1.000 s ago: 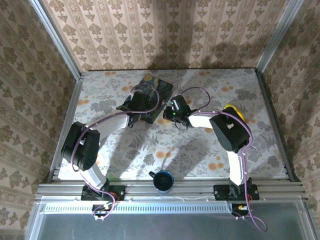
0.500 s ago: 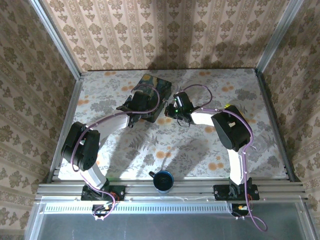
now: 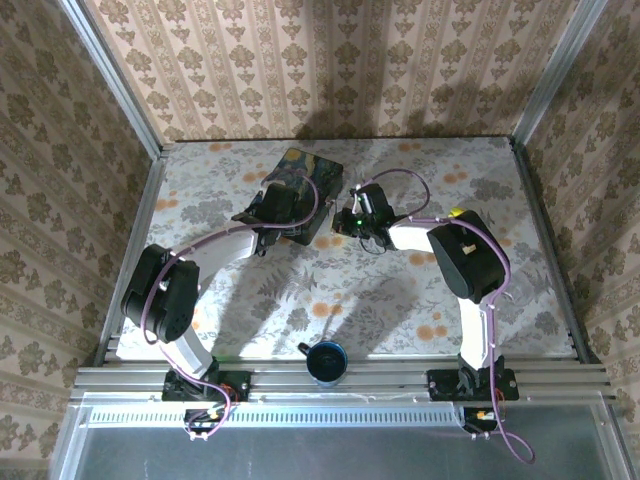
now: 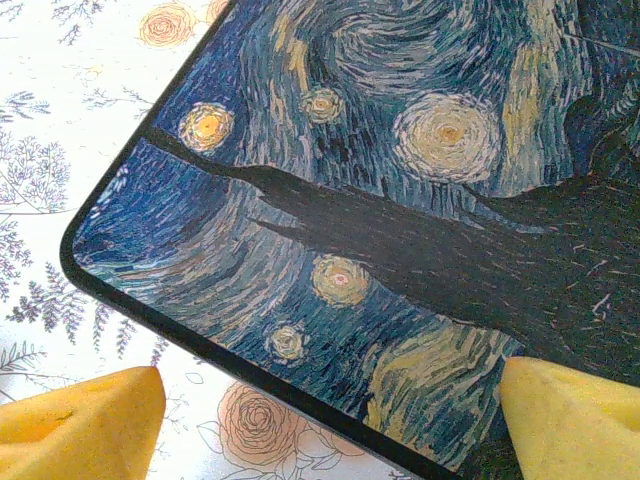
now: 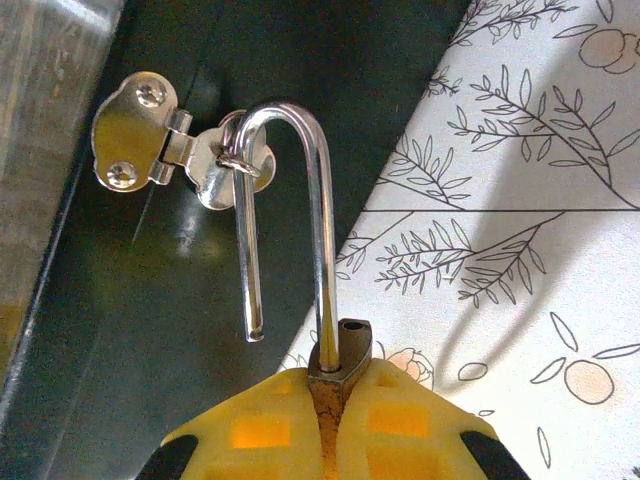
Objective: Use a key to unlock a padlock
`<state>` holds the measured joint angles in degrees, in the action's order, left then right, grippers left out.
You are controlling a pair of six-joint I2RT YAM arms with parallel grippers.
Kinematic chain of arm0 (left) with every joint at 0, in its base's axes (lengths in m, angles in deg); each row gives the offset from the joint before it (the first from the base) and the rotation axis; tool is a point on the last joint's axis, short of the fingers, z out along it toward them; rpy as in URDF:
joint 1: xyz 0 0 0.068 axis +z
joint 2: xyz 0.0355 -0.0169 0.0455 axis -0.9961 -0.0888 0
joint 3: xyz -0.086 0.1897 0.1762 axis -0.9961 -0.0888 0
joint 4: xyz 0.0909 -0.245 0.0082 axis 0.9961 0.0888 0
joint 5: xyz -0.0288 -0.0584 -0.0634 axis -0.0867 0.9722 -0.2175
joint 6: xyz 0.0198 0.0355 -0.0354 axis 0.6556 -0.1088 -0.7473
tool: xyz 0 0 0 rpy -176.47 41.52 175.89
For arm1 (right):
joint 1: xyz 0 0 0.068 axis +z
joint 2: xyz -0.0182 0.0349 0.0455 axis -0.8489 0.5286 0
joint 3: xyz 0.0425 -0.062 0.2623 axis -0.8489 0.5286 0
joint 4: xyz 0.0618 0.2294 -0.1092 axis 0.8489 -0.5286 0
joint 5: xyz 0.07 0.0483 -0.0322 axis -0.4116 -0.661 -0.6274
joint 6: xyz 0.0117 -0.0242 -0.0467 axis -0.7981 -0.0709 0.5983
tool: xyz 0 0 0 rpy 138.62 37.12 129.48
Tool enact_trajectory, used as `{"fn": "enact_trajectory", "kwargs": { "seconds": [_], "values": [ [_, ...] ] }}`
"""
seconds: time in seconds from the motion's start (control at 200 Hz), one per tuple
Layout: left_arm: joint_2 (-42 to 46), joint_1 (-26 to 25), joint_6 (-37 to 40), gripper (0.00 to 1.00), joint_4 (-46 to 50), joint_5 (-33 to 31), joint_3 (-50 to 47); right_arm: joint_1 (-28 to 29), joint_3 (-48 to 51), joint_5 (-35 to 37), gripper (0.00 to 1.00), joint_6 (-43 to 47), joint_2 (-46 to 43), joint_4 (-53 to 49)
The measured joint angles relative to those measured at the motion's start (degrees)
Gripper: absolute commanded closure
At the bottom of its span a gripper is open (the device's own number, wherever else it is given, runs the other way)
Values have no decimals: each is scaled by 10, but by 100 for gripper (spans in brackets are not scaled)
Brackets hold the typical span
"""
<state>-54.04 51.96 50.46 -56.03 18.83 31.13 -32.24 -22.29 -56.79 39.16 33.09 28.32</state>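
The padlock [image 5: 340, 362] is a small brass body with a thin silver shackle [image 5: 320, 230]. My right gripper [image 5: 325, 405] is shut on the body. The shackle stands open: its free end hangs loose, and its bend is hooked through the ring of the silver clasp [image 5: 160, 150] on the dark blue painted box [image 5: 150, 300]. My left gripper [image 4: 330, 440] is open, its yellow fingers [image 4: 85, 425] straddling a corner of the box lid [image 4: 400, 200]. From above, both grippers meet at the box [image 3: 305, 172], left gripper [image 3: 285, 208] and right gripper [image 3: 348, 220]. The key is out of view.
A dark blue cup [image 3: 326, 360] stands at the near table edge between the arm bases. A yellow object [image 3: 460, 214] lies partly under the right arm's elbow. Patterned walls close in the table on three sides. A floral cloth [image 3: 300, 290] covers the table.
The right wrist has shifted a little right and away from me beside the box, and the right elbow has swung further over the yellow object. The left arm has stayed put.
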Motion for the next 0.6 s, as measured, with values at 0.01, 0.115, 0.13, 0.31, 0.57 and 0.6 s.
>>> {"fn": "enact_trajectory", "kwargs": {
  "seconds": [0.01, 0.115, 0.13, 0.31, 0.57, 0.6],
  "values": [
    [0, 0, 0, 13, 0, 0, 0, -1, 0, -1, 100, -2, 0, 0],
    [0, 0, 0, 13, -1, 2, 0, -4, 2, -17, 100, -29, 0, 11],
    [0, 0, 0, 13, -1, 2, -1, -4, 3, -20, 100, -34, 0, 13],
    [0, 0, 0, 13, -8, 3, -3, -11, 9, -48, 100, -97, 10, 57],
    [0, 0, 0, 13, -10, 5, -4, -14, 9, -56, 100, -156, 29, 105],
    [0, 0, 0, 13, -10, 5, -4, -14, 9, -56, 100, -160, 30, 107]
  ]
}}
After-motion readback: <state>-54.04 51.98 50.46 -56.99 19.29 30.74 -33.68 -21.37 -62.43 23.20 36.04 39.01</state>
